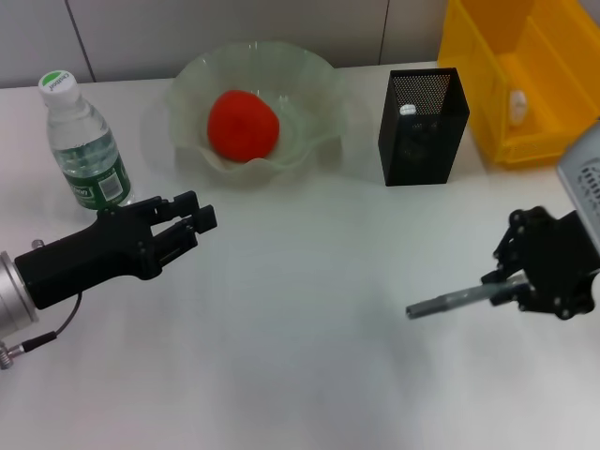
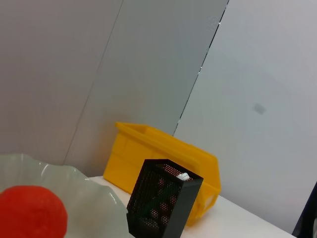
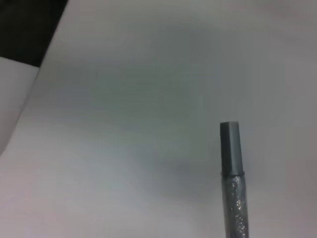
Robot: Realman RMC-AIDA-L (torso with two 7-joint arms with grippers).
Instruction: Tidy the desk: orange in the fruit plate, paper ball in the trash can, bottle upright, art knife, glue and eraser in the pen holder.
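My right gripper (image 1: 511,281) hovers at the right front, shut on the grey art knife (image 1: 457,300), which points left over the table; the knife's tip (image 3: 231,148) also shows in the right wrist view. The black mesh pen holder (image 1: 422,127) stands behind it with a white-capped glue stick (image 1: 407,110) inside. The orange (image 1: 242,124) lies in the pale-green fruit plate (image 1: 309,89). The bottle (image 1: 84,141) stands upright at the far left. My left gripper (image 1: 199,214) rests open and empty just in front of the bottle. A white paper ball (image 1: 517,105) lies in the yellow trash can (image 1: 525,141). The eraser is hidden.
The trash can (image 2: 163,153) stands just right of the pen holder (image 2: 161,206) against the grey wall. The table's near edge (image 3: 20,119) appears in the right wrist view. Bare white tabletop (image 1: 300,309) lies between the two grippers.
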